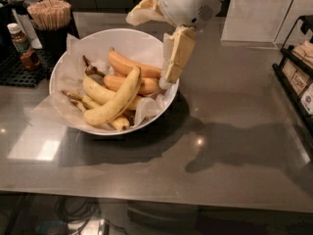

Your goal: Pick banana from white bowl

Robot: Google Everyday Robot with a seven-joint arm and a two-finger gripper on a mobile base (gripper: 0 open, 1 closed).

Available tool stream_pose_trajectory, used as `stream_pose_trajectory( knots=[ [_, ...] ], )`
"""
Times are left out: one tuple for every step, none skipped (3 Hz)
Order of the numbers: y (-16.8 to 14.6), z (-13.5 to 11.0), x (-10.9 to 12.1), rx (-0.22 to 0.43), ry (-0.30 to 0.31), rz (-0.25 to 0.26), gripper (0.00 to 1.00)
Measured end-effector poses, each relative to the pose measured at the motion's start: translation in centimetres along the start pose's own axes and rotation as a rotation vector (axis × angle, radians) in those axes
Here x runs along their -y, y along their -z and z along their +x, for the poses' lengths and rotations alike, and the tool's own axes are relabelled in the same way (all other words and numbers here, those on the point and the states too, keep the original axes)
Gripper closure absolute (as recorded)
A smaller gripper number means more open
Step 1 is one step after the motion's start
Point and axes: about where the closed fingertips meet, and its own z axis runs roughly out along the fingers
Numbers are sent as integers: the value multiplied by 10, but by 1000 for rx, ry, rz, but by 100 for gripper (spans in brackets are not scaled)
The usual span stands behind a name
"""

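Note:
The white bowl, lined with crumpled white paper, stands on the grey counter at the left. The banana, long, thick and pale yellow, lies diagonally on top of the pile in the bowl. Two deeper orange-yellow bananas lie behind it, and shorter yellow ones lie underneath. My gripper hangs down over the bowl's right rim, one fingertip just right of the orange bananas, the other behind the bowl's back rim. It touches no banana and holds nothing.
A black holder with wooden stir sticks and a brown sauce bottle on a black mat stand at the back left. A black rack with packets lines the right edge. A clear stand is at the back right.

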Motion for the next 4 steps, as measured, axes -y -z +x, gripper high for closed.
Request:
stream_pose_trajectory(
  knots=[
    [-3,-1,2,5,2,-2,0],
    [-19,5,9,31,-5,-27,0],
    [-29,12,14,50,-16,-43,3],
    [-36,19,14,63,-36,-55,9]
  ],
)
